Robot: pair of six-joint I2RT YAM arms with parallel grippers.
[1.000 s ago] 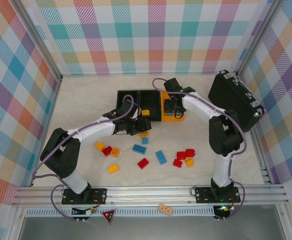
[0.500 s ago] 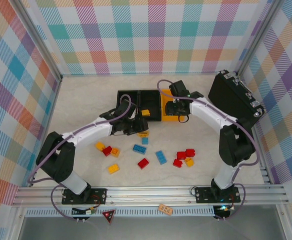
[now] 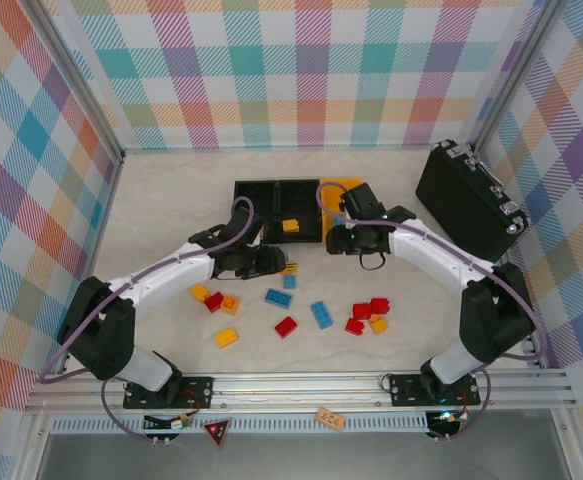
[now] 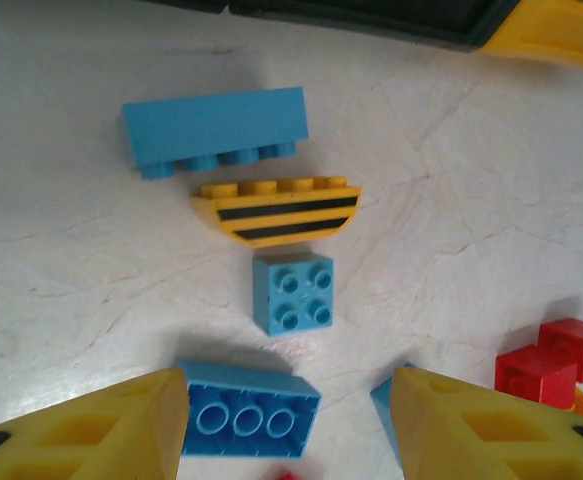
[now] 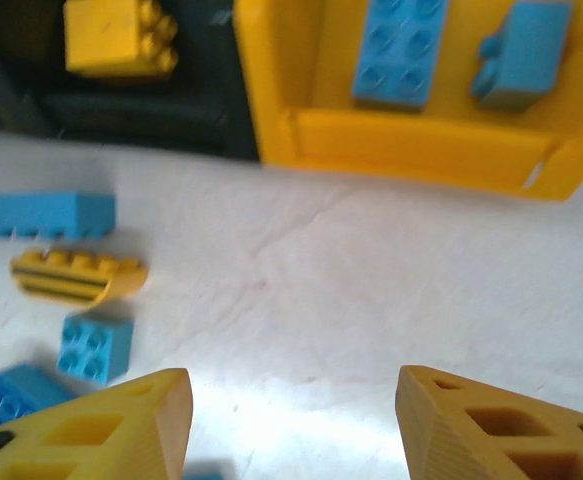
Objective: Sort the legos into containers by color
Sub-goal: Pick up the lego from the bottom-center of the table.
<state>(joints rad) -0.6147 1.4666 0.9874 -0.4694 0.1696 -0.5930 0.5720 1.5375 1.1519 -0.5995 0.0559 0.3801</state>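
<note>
1. Your left gripper (image 4: 287, 385) is released. Its yellow fingers stand apart at the bottom of the left wrist view and grasp nothing.
2. Between those fingers, a blue brick (image 4: 249, 412) lies underside up on the pale marbled table (image 4: 491, 230). It does not touch the left finger.
3. Up the middle of that frame lie a small blue square brick (image 4: 291, 292), a yellow curved brick with black stripes (image 4: 276, 205) and a long blue brick (image 4: 216, 130) on its side.
4. Your right gripper (image 5: 291, 385) is also released, empty over bare table.
5. At the top of the right wrist view, the yellow-orange plastic bin (image 5: 411, 145) holds two blue bricks (image 5: 401, 50). The black bin (image 5: 201, 110) to its left holds a yellow brick (image 5: 119, 38).
6. In the top view, the loose legos (image 3: 286, 326) lie scattered below centre.
</note>
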